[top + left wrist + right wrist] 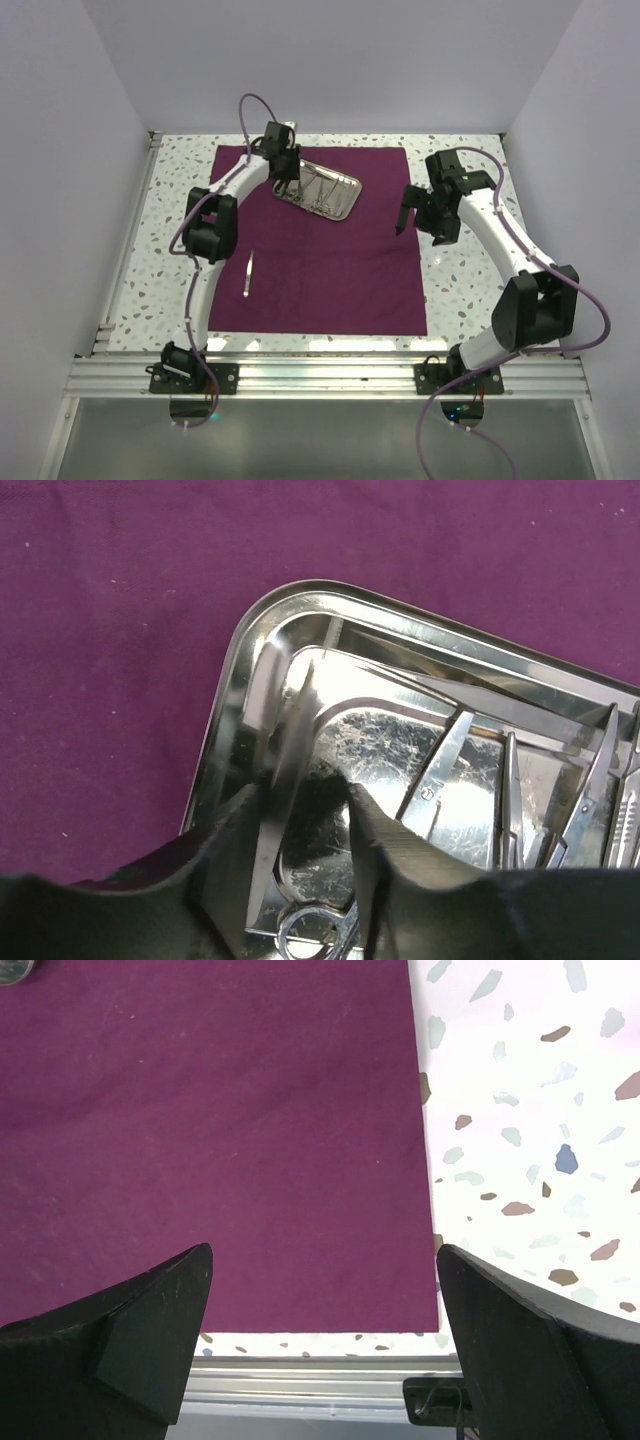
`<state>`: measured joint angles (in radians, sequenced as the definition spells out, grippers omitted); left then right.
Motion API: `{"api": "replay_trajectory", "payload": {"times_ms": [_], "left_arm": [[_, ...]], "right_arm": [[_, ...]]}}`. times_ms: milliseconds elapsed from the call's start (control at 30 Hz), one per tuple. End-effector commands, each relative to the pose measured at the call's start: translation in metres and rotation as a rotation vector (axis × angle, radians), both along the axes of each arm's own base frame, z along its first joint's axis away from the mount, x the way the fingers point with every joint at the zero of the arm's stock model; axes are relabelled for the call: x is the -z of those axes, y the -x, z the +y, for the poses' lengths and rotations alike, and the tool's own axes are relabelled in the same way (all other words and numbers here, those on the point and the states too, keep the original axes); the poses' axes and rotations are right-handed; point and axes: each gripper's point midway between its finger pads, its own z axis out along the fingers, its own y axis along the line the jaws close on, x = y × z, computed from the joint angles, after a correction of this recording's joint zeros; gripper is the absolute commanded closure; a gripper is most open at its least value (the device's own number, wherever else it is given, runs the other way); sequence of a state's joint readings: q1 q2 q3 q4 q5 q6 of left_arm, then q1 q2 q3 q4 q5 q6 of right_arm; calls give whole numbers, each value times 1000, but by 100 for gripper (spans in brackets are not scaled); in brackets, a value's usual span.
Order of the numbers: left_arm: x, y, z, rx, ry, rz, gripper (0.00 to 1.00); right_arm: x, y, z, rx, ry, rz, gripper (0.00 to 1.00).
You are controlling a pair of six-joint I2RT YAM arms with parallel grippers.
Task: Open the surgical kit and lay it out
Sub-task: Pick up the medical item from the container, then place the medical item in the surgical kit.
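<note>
Shows left gripper (283, 189) narrowly parted inside steel tray (348, 197), upper centre; right gripper (403, 215) spread wide above plum cloth (330, 272), centre right.

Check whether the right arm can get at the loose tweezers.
Probably yes: only bare cloth lies between the open right gripper and the tweezers, though the left arm stands close beside them.

White arms (480, 215), purple cables (241, 110); left claw (305, 800) and right claw (325, 1250) are black.
</note>
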<state>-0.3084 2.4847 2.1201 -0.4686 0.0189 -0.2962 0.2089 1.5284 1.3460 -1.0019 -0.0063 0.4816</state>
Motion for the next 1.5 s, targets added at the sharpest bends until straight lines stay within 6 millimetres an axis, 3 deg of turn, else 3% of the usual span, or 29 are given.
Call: {"api": "replay_trajectory", "payload": {"times_ms": [0,133,200,333,500,600,633,700,800,900,933,1000,1067,1100,1133,1200,1233,1267,1300,1333,1400,1467], "left_arm": [[22,-3,5,-8,-26,22,57],[36,3,9,-1,-69,51,75],[42,7,11,4,-101,63,79],[55,18,17,19,-137,112,100],[49,24,13,26,-107,136,100],[9,17,1,14,-54,69,100],[-16,13,-4,11,-34,26,100],[-41,9,-7,9,-13,-22,100],[-100,5,-8,-6,30,-121,100],[-136,5,-5,-20,50,-181,100],[-158,8,-3,-24,61,-213,100],[-170,14,-1,-29,60,-221,100],[-180,30,8,-44,50,-218,100],[-200,42,12,-49,56,-242,100],[-176,58,19,-60,36,-182,100],[-167,80,29,-74,15,-160,100],[-154,107,40,-85,-1,-119,100],[-149,119,47,-100,-12,-110,100],[-163,135,51,-108,4,-139,100],[-132,158,60,-115,-24,-69,100],[-115,193,71,-129,-29,-23,100],[-104,213,76,-135,-36,5,100]], "right_arm": [[-4,-8,-4,10,23,-11,2],[-1,-15,-3,0,26,-1,2],[-1,-19,-1,-6,22,-3,2],[3,-29,3,-10,15,-5,2],[6,-41,10,-28,-9,-5,2],[6,-47,12,-37,-14,-10,2],[5,-48,13,-40,-18,-16,2],[5,-51,14,-42,-23,-21,2],[4,-53,17,-47,-38,-32,2],[5,-54,18,-51,-43,-33,1],[5,-55,19,-52,-46,-39,1],[6,-56,21,-56,-56,-37,2],[7,-56,22,-58,-65,-35,2],[7,-58,23,-59,-67,-38,2],[8,-58,24,-60,-70,-39,2],[7,-60,26,-66,-77,-45,1],[8,-60,26,-66,-77,-42,2],[10,-60,26,-65,-79,-37,2],[9,-60,27,-68,-83,-41,2],[12,-59,27,-73,-81,-35,2],[15,-58,27,-75,-82,-29,2],[18,-55,26,-79,-78,-19,2]]}}
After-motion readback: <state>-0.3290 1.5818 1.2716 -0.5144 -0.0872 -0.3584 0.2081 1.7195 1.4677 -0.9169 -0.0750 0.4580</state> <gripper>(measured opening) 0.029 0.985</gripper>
